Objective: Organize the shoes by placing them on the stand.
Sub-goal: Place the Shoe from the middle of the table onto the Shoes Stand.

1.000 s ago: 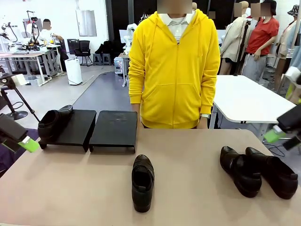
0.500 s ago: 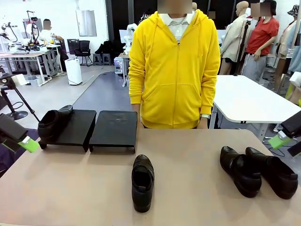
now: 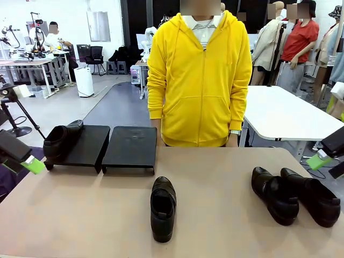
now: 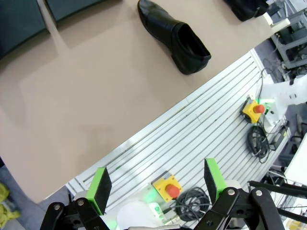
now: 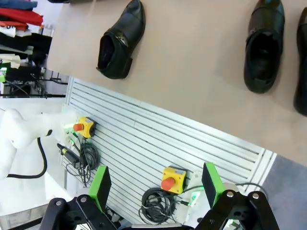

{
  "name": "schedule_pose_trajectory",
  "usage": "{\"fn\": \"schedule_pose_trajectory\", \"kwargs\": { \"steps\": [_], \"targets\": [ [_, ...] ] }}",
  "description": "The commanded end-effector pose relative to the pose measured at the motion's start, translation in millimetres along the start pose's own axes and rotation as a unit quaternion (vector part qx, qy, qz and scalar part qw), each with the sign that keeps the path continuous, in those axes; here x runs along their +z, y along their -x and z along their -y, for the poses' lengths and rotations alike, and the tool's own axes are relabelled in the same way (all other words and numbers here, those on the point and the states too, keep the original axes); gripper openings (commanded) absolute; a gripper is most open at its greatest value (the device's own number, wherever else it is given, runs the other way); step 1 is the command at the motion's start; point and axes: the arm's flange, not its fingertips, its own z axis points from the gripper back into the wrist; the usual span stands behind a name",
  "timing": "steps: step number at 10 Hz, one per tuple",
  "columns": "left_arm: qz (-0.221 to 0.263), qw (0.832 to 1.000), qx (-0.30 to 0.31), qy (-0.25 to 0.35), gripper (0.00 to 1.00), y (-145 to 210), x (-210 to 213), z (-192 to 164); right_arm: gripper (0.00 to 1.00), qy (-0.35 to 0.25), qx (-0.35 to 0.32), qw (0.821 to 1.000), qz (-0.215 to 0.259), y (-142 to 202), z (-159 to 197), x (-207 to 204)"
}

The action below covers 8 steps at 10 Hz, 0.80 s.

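Observation:
One black shoe (image 3: 62,141) rests on the left tray of the black stand (image 3: 131,146) at the table's far left. A second shoe (image 3: 163,208) lies alone in the middle of the table, also in the left wrist view (image 4: 175,36) and the right wrist view (image 5: 121,40). Two more shoes (image 3: 274,194) (image 3: 312,196) sit side by side at the right. My left gripper (image 3: 24,161) hangs open off the table's left edge (image 4: 156,184). My right gripper (image 3: 327,164) is open beyond the right edge (image 5: 156,184). Neither holds anything.
A person in a yellow hoodie (image 3: 200,80) stands at the far side behind the tan table (image 3: 226,177), hands down. The stand's right tray carries nothing. Both wrist views look down past the table's near edge at a slatted base with yellow emergency-stop boxes (image 4: 166,186).
My right gripper slid slightly right and down a second ago, then held still. The left gripper, shoes and person have not moved.

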Motion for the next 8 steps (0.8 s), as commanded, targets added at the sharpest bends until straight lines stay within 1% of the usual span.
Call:
{"fn": "schedule_pose_trajectory", "kwargs": {
  "steps": [1,6,7,8],
  "targets": [
    [0.002,1.000,-0.003,-0.004,1.00,1,0,-2,1.00,-0.007,0.009,1.000,0.004,-5,-1,4],
    [0.000,1.000,0.000,0.000,1.00,0,0,0,1.00,-0.007,0.009,1.000,0.004,-5,-1,4],
    [-0.035,0.999,0.035,0.012,1.00,-13,-30,24,1.00,-0.007,0.009,1.000,0.004,-5,-1,4],
    [-0.068,0.997,0.040,-0.005,1.00,-35,-68,52,1.00,-0.007,0.009,1.000,0.004,-5,-1,4]
  ]
}}
